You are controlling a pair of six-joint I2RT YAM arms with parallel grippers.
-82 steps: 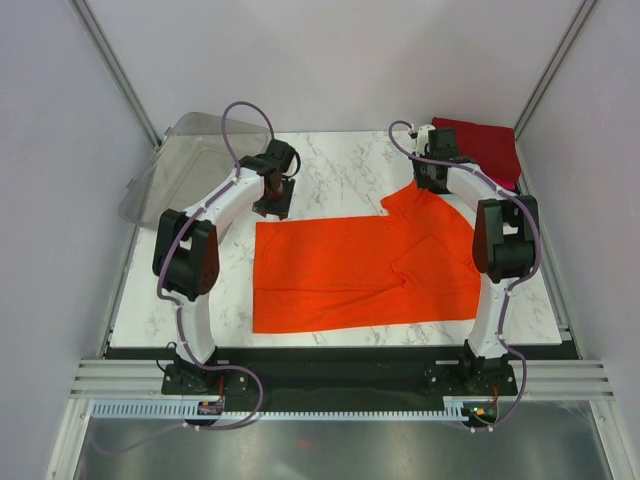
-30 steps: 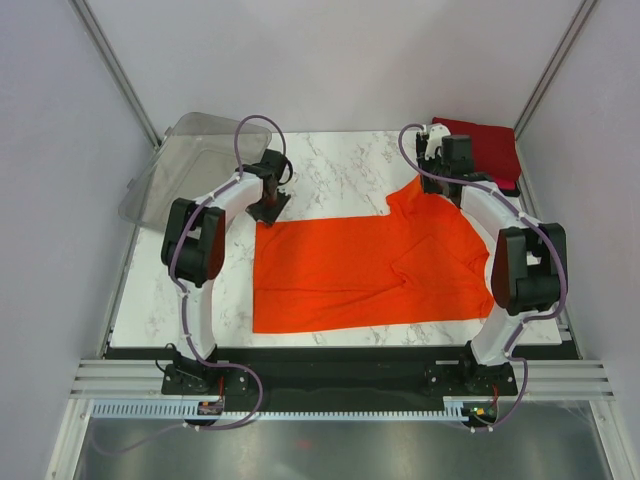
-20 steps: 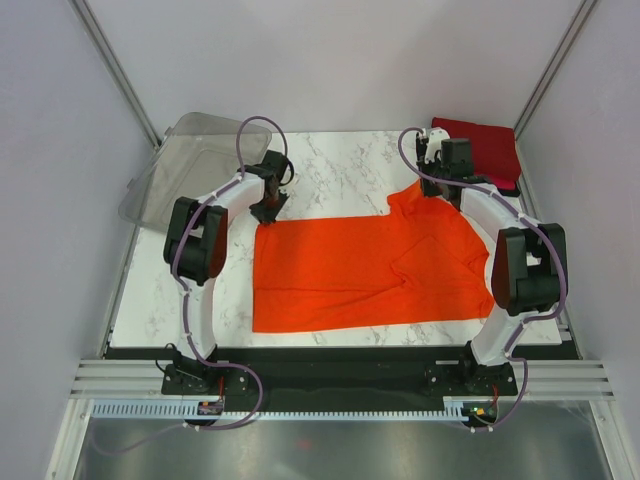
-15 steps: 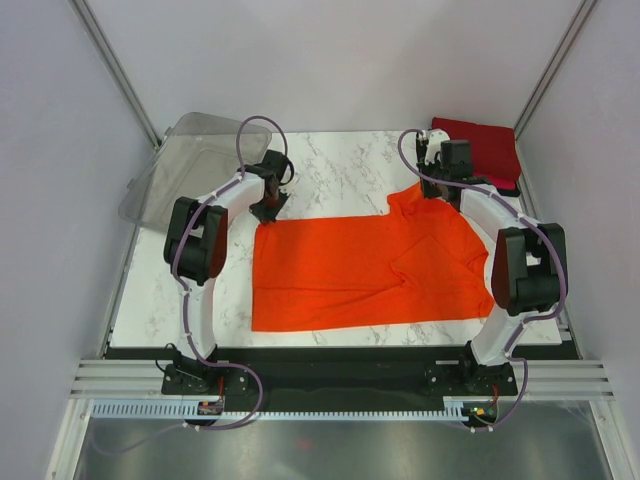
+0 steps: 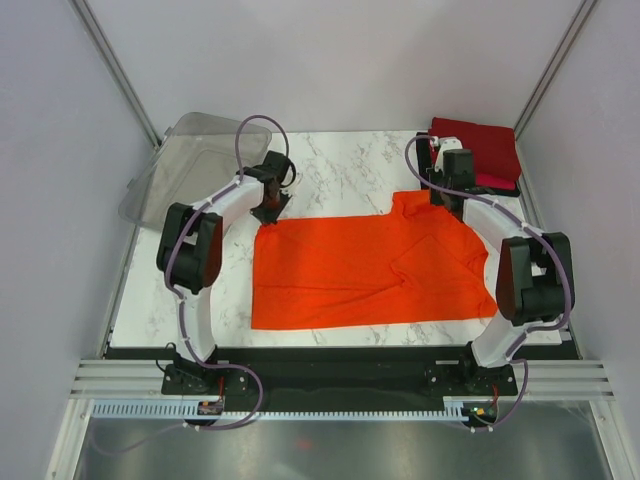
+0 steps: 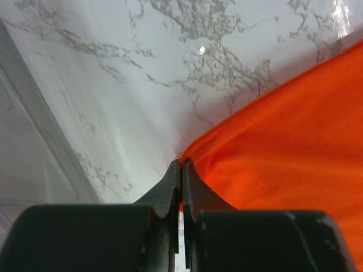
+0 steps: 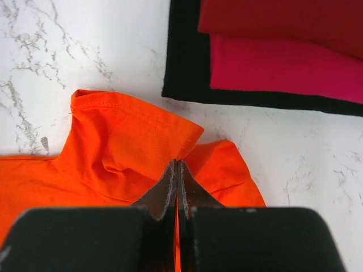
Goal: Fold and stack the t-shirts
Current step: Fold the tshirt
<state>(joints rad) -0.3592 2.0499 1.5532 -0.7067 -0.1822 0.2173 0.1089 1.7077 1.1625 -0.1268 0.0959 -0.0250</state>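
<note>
A bright orange t-shirt lies spread flat over the middle of the marble table. My left gripper is shut on its far left corner, where the cloth bunches at the closed fingertips. My right gripper is shut on the orange cloth near the sleeve at the far right. Folded t-shirts sit stacked in the far right corner: dark red on top, pinkish-red under it, black at the bottom.
A clear plastic bin lies tilted over the table's far left edge, its wall close to my left gripper. Bare marble shows between the two grippers beyond the shirt. Grey walls stand on both sides.
My left gripper has closed on the shirt's far left corner. The right arm has drawn the sleeve end rightward and the far edge of the shirt lies straighter.
</note>
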